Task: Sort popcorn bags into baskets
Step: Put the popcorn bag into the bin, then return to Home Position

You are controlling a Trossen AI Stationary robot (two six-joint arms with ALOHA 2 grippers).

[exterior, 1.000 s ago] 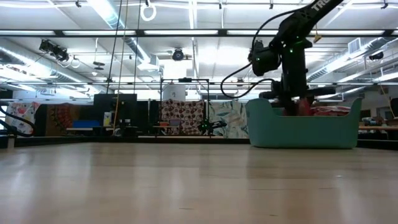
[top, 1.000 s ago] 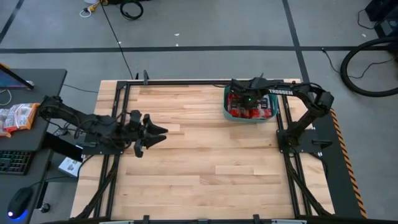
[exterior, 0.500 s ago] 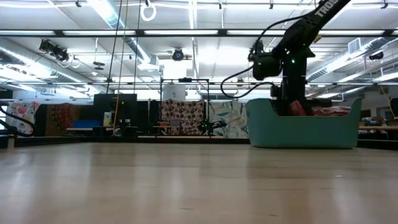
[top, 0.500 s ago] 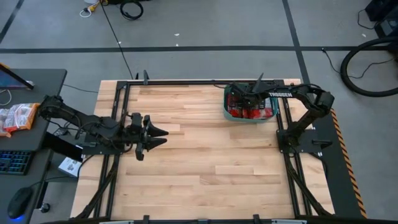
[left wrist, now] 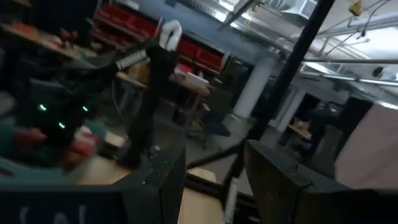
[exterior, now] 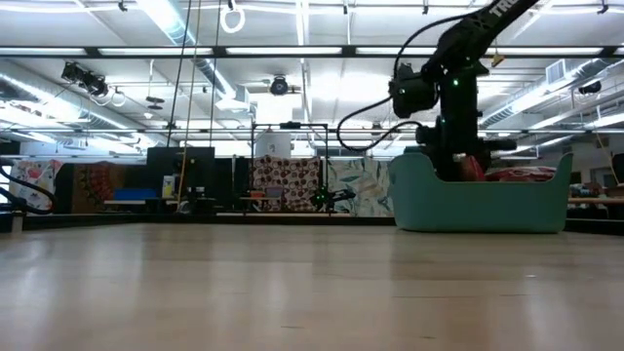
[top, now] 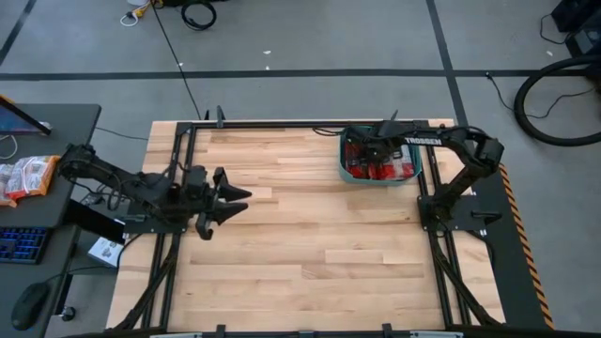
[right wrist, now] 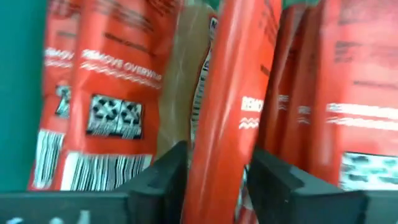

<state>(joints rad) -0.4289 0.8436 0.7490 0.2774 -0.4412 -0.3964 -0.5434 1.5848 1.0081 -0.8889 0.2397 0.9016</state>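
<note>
The teal basket (top: pixel 341 167) (exterior: pixel 478 200) stands at the table's far right corner, filled with red popcorn bags (top: pixel 385 167) standing on edge. My right gripper (top: pixel 370 150) (right wrist: pixel 217 155) reaches down into the basket, opening around one upright red bag (right wrist: pixel 231 93); other bags (right wrist: pixel 106 74) (right wrist: pixel 357 93) stand on either side of it. In the low view the basket wall hides the fingers. My left gripper (top: pixel 229 200) (left wrist: pixel 214 155) hovers open over the table's left side, touching nothing. My right gripper is opening around one red popcorn bag between its two fingers, coming from above and pointing down into the basket. The fingers (right wrist: pixel 165 177) sit on the bag's upper part (right wrist: pixel 214 168), which fills the gap between them. The bag stands upright among the other bags, inside the basket.
Bare wooden tabletop (top: pixel 310 244) lies between the two arms. Black frame rails (top: pixel 178 169) run along the table's left and right sides. A side desk at the left holds a keyboard (top: pixel 21 244), a mouse and paler orange-and-white packets (top: pixel 23 176).
My right gripper rose a little inside the basket, then came down again, shifting slightly toward the table's left. It stayed over the basket throughout.
</note>
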